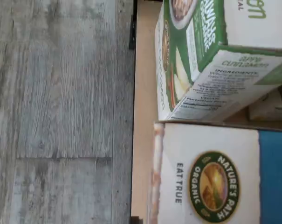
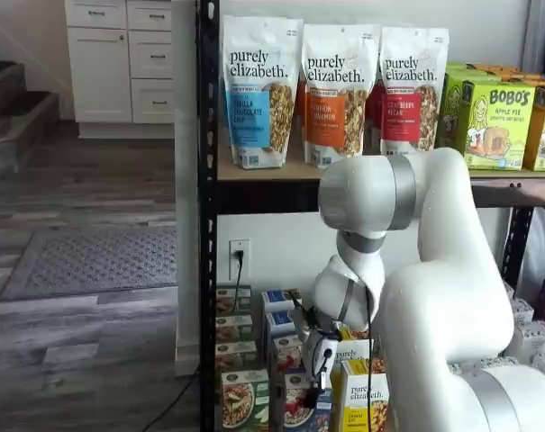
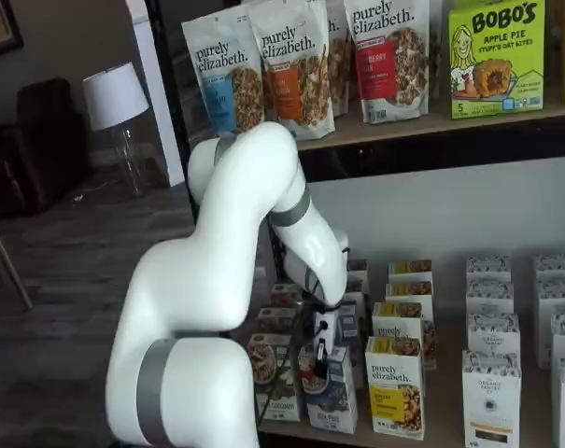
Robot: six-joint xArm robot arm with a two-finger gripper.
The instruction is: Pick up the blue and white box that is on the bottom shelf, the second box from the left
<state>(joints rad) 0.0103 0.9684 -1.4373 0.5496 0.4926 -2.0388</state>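
The jaws [image 3: 320,357] hang directly above the upright blue and white box [image 3: 331,392], seemingly straddling its top; whether they pinch it, I cannot tell.

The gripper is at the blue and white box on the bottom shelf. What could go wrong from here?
1. The blue and white box stands close between the green box and the yellow box; a finger could snag or tip a neighbour.
2. The gripper sits at the box's top edge, and its grip cannot be made out. A shallow hold might let the tall box tilt or slip when lifted.
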